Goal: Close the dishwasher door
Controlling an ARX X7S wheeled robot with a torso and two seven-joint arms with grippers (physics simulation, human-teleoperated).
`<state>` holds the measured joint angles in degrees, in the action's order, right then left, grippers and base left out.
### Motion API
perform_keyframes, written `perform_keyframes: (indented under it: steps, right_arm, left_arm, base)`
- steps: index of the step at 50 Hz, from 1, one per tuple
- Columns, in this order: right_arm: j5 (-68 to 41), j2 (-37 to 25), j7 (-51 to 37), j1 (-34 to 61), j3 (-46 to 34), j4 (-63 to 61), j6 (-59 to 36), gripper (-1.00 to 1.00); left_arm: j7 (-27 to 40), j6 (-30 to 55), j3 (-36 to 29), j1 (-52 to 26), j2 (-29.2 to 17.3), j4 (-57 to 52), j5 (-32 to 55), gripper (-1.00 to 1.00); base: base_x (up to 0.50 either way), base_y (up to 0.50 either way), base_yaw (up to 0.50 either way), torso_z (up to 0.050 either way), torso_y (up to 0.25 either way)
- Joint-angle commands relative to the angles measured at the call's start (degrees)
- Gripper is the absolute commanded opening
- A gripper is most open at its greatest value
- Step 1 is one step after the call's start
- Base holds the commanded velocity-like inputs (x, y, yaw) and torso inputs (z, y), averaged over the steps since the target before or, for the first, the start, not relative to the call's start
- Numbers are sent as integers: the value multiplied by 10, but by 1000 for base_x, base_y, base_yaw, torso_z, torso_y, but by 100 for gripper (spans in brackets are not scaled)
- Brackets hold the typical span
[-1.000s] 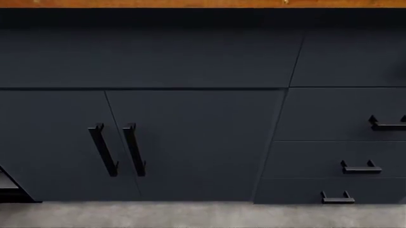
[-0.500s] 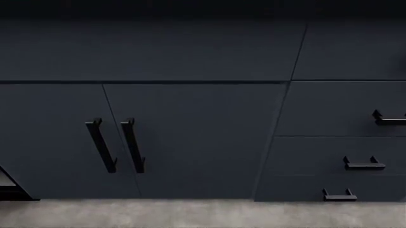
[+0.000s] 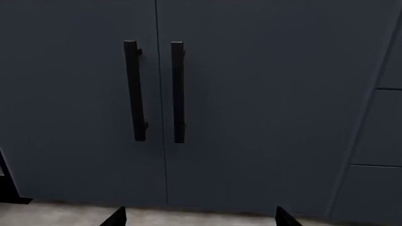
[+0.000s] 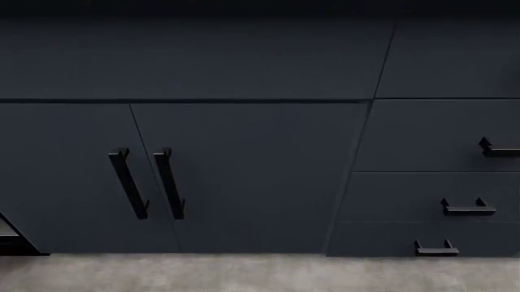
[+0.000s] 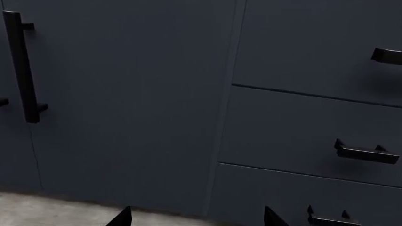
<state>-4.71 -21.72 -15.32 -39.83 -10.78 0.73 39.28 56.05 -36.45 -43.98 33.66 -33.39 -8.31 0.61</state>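
Observation:
The glossy black dishwasher door does not show plainly in any view. Only a slanted dark edge with a pale strip (image 4: 8, 236) sits at the far left of the head view, low by the floor; I cannot tell what it is. My left gripper (image 3: 199, 221) is open and empty; its two dark fingertips (image 3: 116, 218) stand wide apart, facing a pair of navy cabinet doors (image 3: 251, 108). My right gripper (image 5: 197, 221) is open and empty, facing the seam between a cabinet door and the drawers. Neither gripper shows in the head view.
Two matte navy cabinet doors (image 4: 252, 176) with vertical black handles (image 4: 169, 182) fill the middle. Three navy drawer fronts with short black handles (image 4: 467, 210) stack at the right, also in the right wrist view (image 5: 367, 153). Grey floor (image 4: 260, 274) runs below.
The head view has dipped: the wooden counter edge has left the top of the picture and the cabinets sit slightly higher in it. No cabinet or drawer has moved.

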Motion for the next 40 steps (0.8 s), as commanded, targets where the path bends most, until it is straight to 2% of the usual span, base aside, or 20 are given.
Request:
perform_keyframes:
  steps: [1, 40]
  right_arm:
    - [0, -3, -3, 1, -3, 1, 0, 100]
    - [-4, -14, -12, 3, -15, 2, 1, 100]
  left_arm:
    - [1, -3, -3, -1, -1, 3, 0, 100]
    - [7, 1, -10, -7, -2, 2, 0, 100]
  base:
    - [0, 0, 0, 0, 0]
    - [0, 129, 0, 0, 0]
